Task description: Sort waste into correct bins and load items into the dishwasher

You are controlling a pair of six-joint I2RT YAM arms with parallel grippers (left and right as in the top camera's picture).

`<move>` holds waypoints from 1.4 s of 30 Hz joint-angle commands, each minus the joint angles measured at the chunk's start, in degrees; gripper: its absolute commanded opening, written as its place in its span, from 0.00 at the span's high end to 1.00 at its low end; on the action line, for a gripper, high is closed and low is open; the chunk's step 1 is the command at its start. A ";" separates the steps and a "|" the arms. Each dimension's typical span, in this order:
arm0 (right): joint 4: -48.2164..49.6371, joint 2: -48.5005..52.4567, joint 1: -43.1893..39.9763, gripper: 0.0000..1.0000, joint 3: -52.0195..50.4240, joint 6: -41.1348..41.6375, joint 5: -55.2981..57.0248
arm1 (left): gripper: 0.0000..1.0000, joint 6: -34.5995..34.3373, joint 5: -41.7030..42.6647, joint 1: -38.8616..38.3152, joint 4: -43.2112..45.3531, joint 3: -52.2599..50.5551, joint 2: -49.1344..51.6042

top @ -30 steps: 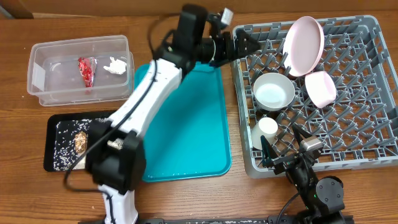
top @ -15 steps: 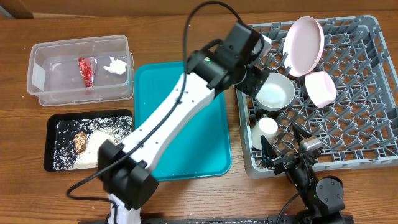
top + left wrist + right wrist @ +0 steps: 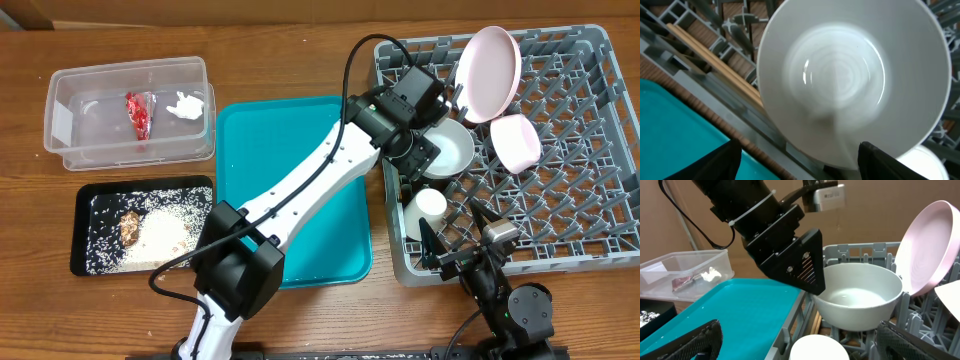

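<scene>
Brown wood-grain tabletop (image 3: 120, 320) beneath everything. On the right, large square grey plastic dish rack (image 3: 590, 200), latticed sides, grid floor of upright pegs. In the middle, smooth glossy teal serving tray (image 3: 270, 150), rectangular with rounded corners. Far left, clear rectangular plastic tub (image 3: 60, 120); just near of it, shallow black rectangular tray (image 3: 78, 230). Inside the rack: round pale pink plate (image 3: 488, 72) tilted on edge at the far side, glossy off-white bowl (image 3: 452, 148) upright by the left wall, small pink bowl (image 3: 517, 142) tipped just right of it, small white cup (image 3: 431, 204) nearer. Left pincer (image 3: 420, 165) over the off-white bowl's left rim, black fingers (image 3: 800, 262) spread fairly wide astride it; contact impossible to tell. Right pincer (image 3: 458, 235) at the rack's near edge, gaping wide, gripping nothing. Thin wooden chopsticks (image 3: 715, 62) slantwise in the rack, just left of the off-white bowl. In the tub, crumpled red wrapper (image 3: 139, 113) beside a small crumpled white tissue (image 3: 184, 104). On the black tray, scattered white rice (image 3: 165, 235) around a brown lump (image 3: 130, 228).
</scene>
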 commanded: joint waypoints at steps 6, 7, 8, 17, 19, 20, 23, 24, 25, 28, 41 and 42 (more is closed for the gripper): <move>0.28 -0.48 -0.28 0.00 -0.57 0.22 0.26 | 0.24 2.40 -0.74 -0.22 -1.25 1.75 -0.24; 0.28 -0.48 -0.28 0.00 -0.57 0.22 0.26 | 0.25 2.36 -0.52 -0.22 -0.92 1.75 -0.24; 0.28 -0.48 -0.28 0.00 -0.57 0.22 0.26 | 0.26 2.36 -0.22 -0.22 -0.55 1.75 -0.24; 0.28 -0.48 -0.26 0.00 -0.57 0.24 0.24 | 0.33 -6.03 1.40 0.31 3.30 1.73 -0.20; 0.28 -0.48 -0.28 0.00 -0.57 0.24 0.24 | 0.34 -7.15 1.29 0.33 3.41 1.73 0.00; 0.28 -0.48 -0.28 0.00 -0.57 0.22 0.26 | 0.35 -7.13 1.20 0.33 3.58 1.68 0.24; 0.28 -0.48 -0.28 0.00 -0.57 0.24 0.26 | 0.39 -8.90 0.59 0.33 4.11 1.44 2.03; 0.28 -0.48 -0.28 0.00 -0.57 0.22 0.26 | 0.39 -9.88 0.66 0.35 4.24 1.46 2.78; 0.28 -0.48 -0.28 0.00 -0.57 0.22 0.26 | 0.41 -10.51 0.85 0.35 4.35 1.46 3.48; 0.28 -0.48 -0.28 0.00 -0.57 0.24 0.26 | 0.60 -12.11 1.33 0.33 4.63 1.46 4.81; 0.28 -0.48 -0.28 0.00 -0.57 0.22 0.24 | 0.96 -13.14 1.01 0.72 1.95 8.00 4.66; 0.28 -0.48 -0.28 0.00 -0.57 0.22 0.26 | 0.96 -13.14 0.70 0.85 0.83 9.22 4.66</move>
